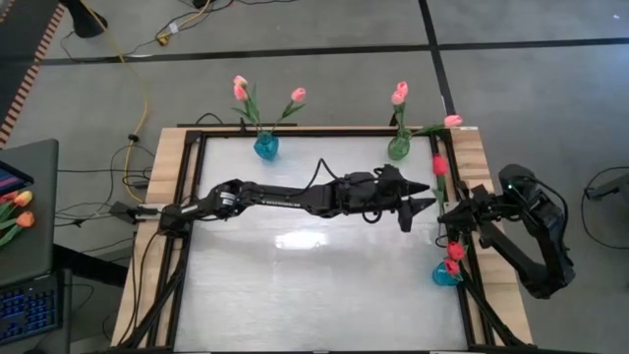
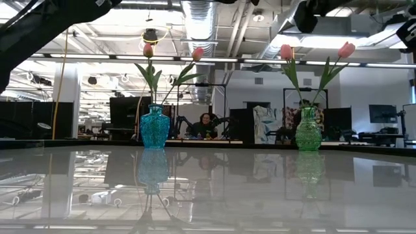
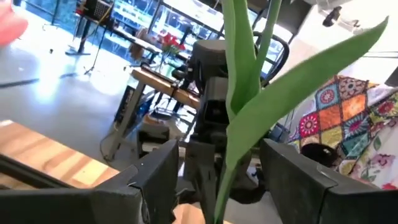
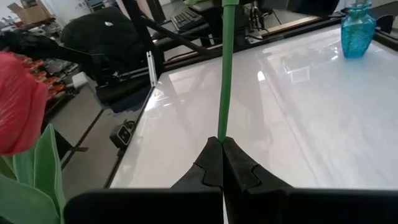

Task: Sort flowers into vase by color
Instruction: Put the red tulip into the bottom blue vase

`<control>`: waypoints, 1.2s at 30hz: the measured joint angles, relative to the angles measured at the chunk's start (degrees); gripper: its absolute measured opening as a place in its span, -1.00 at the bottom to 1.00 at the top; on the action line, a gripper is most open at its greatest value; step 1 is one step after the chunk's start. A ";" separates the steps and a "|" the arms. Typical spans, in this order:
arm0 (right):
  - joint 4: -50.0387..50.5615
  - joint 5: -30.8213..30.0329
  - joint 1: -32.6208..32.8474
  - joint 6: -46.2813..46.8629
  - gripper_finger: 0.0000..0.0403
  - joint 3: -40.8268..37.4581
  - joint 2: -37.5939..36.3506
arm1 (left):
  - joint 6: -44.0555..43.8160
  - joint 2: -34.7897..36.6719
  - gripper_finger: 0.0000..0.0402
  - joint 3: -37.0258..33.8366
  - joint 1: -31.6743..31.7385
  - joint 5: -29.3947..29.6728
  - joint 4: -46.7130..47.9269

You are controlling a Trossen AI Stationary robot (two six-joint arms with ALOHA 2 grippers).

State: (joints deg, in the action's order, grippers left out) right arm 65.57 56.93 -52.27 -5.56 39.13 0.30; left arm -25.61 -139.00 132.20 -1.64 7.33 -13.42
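Here, a red tulip [image 1: 439,165] is seen at about three o'clock on the white table [image 1: 314,275], along its right-hand rail; its green stem [image 4: 225,68] is pinched between the pressed-together fingers of the right gripper [image 1: 450,214], as the right wrist view shows, the stem rising straight out of the closed fingertips. The left gripper [image 1: 425,195] is reached across the table towards the same flower; its fingers [image 3: 155,180] are spread wide, and the stem and a broad green leaf [image 3: 298,87] are seen standing between them without either finger visibly touching. A second red bud [image 4: 18,102] with a leaf is caught close to the right wrist camera.

At about eleven o'clock a blue glass vase [image 1: 265,146] is stood on the far edge, two pink tulips [image 1: 241,90] fanning out of it; at about one o'clock a green glass vase [image 1: 398,147] is placed, holding pink tulips [image 1: 399,93], one of them [image 1: 452,121] leaning far out to the right. At about four o'clock, just beside the right arm, another blue vase [image 1: 444,273] is set with red buds [image 1: 455,253] in it. Orange-and-yellow tulips [image 1: 20,211] are seen off the table at nine o'clock. In the low view a person [image 2: 207,125] is seated in the room behind, between the two far vases.
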 joint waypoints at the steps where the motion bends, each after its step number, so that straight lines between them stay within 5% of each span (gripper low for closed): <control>1: -0.18 -0.02 0.00 0.00 -0.91 0.00 0.00 | -0.44 0.00 0.06 0.00 -0.13 0.02 0.04; 14: 0.49 -0.08 0.10 0.40 -0.91 0.00 0.02 | -1.87 -8.05 0.06 1.20 -3.61 5.20 -11.63; 36: 9.14 1.03 0.07 -1.73 -0.91 -0.02 0.02 | -0.57 -8.35 0.06 2.23 -2.88 10.51 -12.66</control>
State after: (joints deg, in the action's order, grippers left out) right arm 74.71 57.95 -52.21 -7.30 39.11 0.32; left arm -26.18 -147.35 134.43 -4.52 17.84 -26.08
